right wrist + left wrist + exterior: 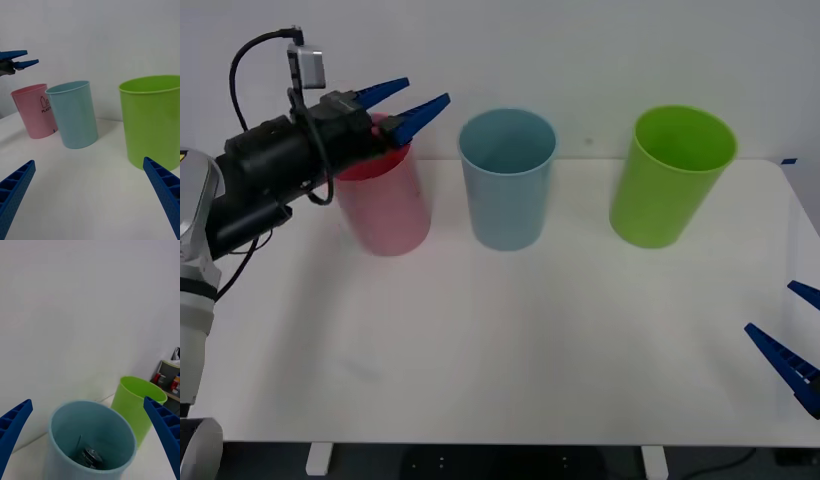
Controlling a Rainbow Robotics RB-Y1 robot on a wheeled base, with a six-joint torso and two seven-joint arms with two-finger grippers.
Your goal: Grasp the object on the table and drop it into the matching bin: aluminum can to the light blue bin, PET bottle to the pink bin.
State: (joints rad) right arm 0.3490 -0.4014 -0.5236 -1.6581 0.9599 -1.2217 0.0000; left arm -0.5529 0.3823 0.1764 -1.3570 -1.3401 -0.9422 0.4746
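White wall stands behind a wide white tabletop (510, 340) that carries three tall round bins in a row: a pink bin (387, 205) on the robot's left, a light blue bin (507, 178) in the middle and a lime-green bin (670, 175) to the right, each apart from its neighbour. The pink one bears a dark bottle mark and lettering on its side.

Up above the pink bin's rim, the left gripper (413, 107) hangs in the air, pointing toward the light blue bin; its blue ribbed fingers (420, 115) are spread apart and hold nothing. From the left wrist view the can (89, 456) lies at the bottom of the light blue bin, its silver top showing, dark body partly hidden by the wall.

Low at the tabletop's right edge waits the right gripper (792, 335), its fingers wide apart and empty, facing the row of bins.
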